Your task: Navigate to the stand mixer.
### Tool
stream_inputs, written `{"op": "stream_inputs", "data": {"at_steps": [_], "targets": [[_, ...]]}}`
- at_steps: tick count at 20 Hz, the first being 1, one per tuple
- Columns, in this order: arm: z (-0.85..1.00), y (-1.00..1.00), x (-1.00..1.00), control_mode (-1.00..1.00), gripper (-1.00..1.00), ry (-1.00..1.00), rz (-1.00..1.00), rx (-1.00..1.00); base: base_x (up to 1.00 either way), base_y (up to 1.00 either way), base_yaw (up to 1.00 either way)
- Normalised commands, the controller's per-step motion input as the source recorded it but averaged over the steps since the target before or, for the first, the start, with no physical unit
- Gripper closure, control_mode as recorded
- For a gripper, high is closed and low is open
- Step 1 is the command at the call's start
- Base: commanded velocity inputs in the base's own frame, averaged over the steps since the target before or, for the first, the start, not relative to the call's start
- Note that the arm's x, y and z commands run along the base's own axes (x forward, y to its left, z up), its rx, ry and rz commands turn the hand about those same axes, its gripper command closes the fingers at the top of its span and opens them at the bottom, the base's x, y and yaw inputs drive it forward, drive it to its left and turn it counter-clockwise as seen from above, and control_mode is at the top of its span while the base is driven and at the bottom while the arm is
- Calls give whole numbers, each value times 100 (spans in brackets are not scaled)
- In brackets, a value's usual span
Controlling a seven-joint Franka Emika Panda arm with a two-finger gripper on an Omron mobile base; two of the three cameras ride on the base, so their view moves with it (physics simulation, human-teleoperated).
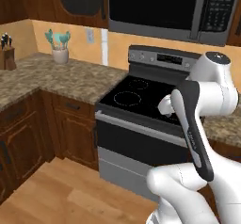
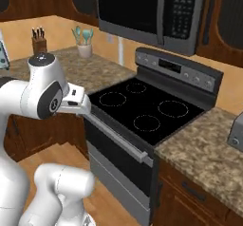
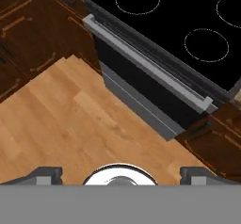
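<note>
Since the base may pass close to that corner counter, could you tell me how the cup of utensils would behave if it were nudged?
The utensil cup would probably tip rather than slide: its teal utensils stand tall above the rim, making it top-heavy. It looks like ceramic, so likely breakable. The speckled counter is flat, so it should otherwise stay put.

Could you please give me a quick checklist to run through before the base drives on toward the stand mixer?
1. Stand mixer located: not ok; the base faces the stove.
2. Floor ahead bare: ok.
3. Gripper carrying nothing: ok, fingertips spread.
4. Arm tucked clear of the oven handle: ok, apart.
5. Utensil jar and knife block undisturbed: ok.
6. Which way to turn: cannot tell.
</note>
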Motion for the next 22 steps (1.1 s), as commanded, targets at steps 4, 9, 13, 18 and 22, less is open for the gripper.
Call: {"op": "stream_inputs", "data": {"at_steps": [4, 9, 13, 18, 22], "targets": [[0, 0, 0, 100, -100, 0, 0, 0, 0, 4, 92], [0, 0, 0, 100, -100, 0, 0, 0, 3, 0, 84], [0, 0, 0, 100, -100, 0, 0, 0, 14, 0, 72], [0, 0, 0, 100, -100, 0, 0, 0, 15, 0, 72], [0, 0, 0, 100, -100, 0, 0, 0, 14, 0, 74]]}}
